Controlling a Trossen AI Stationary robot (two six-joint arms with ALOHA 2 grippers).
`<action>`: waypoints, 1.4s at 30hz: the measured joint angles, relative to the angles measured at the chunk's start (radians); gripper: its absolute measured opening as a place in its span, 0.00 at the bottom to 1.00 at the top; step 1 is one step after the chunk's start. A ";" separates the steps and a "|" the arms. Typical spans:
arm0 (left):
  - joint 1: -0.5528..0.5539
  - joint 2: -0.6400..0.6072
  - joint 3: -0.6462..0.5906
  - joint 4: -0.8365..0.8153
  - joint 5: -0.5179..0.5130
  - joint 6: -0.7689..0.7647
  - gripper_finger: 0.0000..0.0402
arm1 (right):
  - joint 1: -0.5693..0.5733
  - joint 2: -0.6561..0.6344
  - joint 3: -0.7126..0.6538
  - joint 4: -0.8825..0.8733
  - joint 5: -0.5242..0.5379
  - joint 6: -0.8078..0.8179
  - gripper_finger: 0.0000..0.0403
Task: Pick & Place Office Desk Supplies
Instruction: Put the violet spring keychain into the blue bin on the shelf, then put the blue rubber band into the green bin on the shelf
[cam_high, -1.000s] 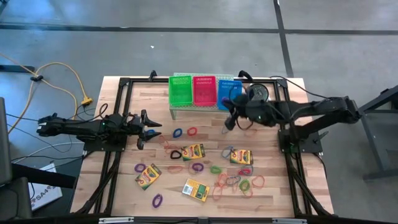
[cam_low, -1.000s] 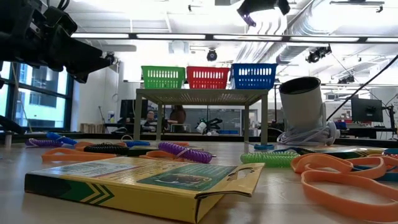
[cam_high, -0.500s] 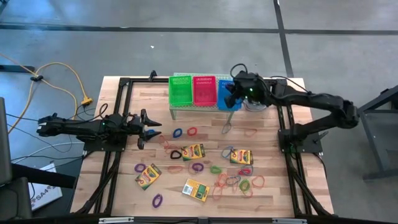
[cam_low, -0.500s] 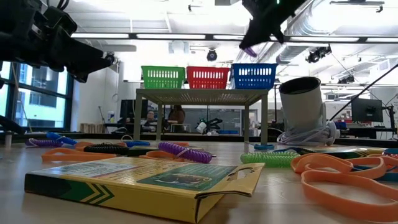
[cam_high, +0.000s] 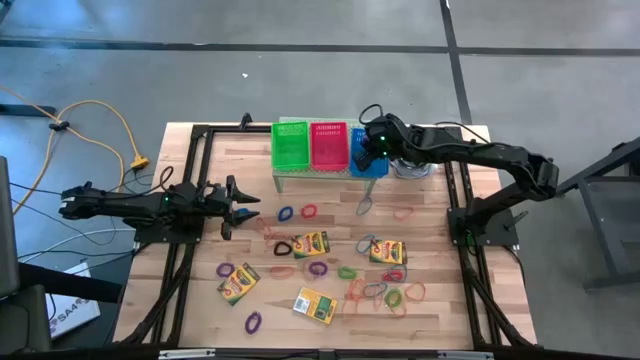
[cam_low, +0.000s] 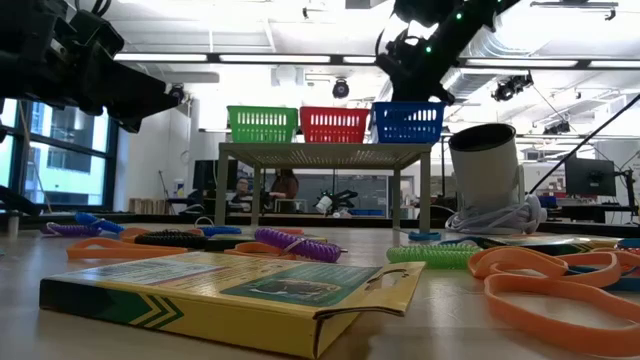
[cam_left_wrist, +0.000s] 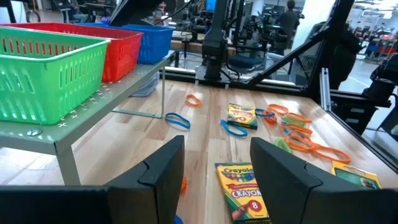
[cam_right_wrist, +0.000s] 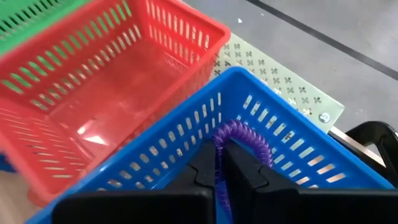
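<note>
Right wrist view: the right gripper (cam_right_wrist: 219, 163) is pinched tight on a purple band (cam_right_wrist: 239, 137), holding it inside the blue basket (cam_right_wrist: 186, 134), with the red basket (cam_right_wrist: 112, 74) beside it. The left gripper (cam_left_wrist: 214, 165) hangs half open and empty, crayon boxes (cam_left_wrist: 239, 186) and bands (cam_left_wrist: 298, 140) ahead of it.

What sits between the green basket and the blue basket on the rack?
The red basket stands between the green basket and the blue basket; the high view shows all three side by side, and the low view confirms it.
</note>
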 joint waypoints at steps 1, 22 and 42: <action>0.000 0.000 0.000 0.000 0.000 0.000 0.45 | 0.000 0.003 0.000 0.000 0.001 0.000 0.04; 0.000 0.000 0.000 0.000 -0.001 0.000 0.45 | 0.001 0.005 0.000 0.057 0.004 0.000 0.35; 0.000 0.000 0.000 0.000 0.000 0.000 0.45 | 0.103 -0.210 0.000 0.214 0.001 -0.114 0.54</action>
